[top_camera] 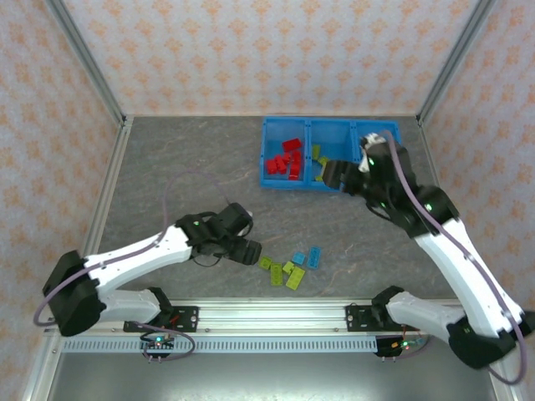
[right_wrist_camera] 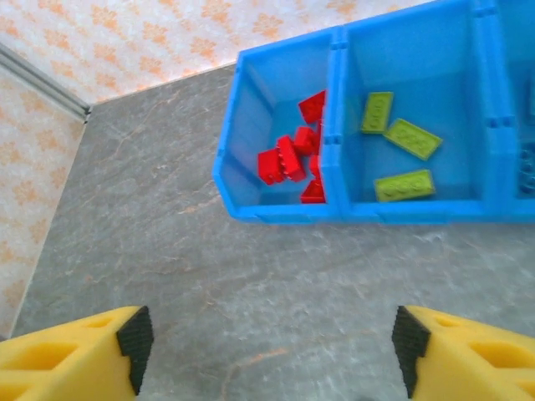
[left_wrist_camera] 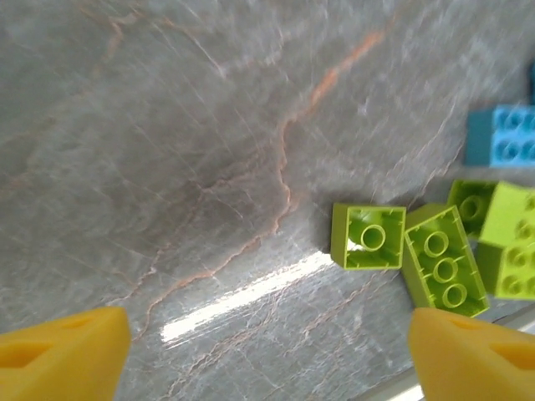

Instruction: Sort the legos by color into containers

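Three joined blue containers (top_camera: pixel 264 159) stand at the back right. Red legos (right_wrist_camera: pixel 288 159) lie in the left one and lime green legos (right_wrist_camera: pixel 405 138) in the middle one. On the table near the front lie loose green legos (top_camera: pixel 286 272) and light blue legos (top_camera: pixel 309 256). My left gripper (top_camera: pixel 251 251) is open just left of this pile; a green lego (left_wrist_camera: pixel 368 236) lying studs-down sits ahead and to the right, near its right fingertip (left_wrist_camera: pixel 476 355). My right gripper (right_wrist_camera: pixel 272 351) is open and empty over bare table, just in front of the containers (right_wrist_camera: pixel 359 210).
The grey stone tabletop (top_camera: pixel 184 159) lies open on the left. Patterned walls with metal posts enclose the back and both sides. A metal rail (top_camera: pixel 267 316) carrying both arm bases runs along the near edge.
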`<act>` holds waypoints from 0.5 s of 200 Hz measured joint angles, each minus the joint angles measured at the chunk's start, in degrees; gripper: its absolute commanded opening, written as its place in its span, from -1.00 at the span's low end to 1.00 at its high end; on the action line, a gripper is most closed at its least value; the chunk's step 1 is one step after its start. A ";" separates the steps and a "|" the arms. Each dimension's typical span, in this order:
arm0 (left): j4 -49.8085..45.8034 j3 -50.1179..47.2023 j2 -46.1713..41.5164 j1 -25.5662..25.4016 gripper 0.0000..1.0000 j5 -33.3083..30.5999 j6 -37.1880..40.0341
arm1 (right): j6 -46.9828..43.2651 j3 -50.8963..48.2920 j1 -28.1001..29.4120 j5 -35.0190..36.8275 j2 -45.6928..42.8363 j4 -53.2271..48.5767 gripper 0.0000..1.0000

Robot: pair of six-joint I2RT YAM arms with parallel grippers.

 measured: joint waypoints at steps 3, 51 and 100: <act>0.09 0.22 1.14 -0.39 0.58 -0.02 -0.15 | 0.52 -0.76 0.00 0.31 -0.87 -0.26 0.74; 0.07 4.87 13.07 -3.74 0.45 3.76 1.42 | 2.14 -3.82 0.02 2.82 -3.41 -2.97 0.90; 0.28 6.01 18.25 -3.82 0.14 5.68 1.95 | 2.14 -3.15 0.02 2.95 3.17 -3.10 0.91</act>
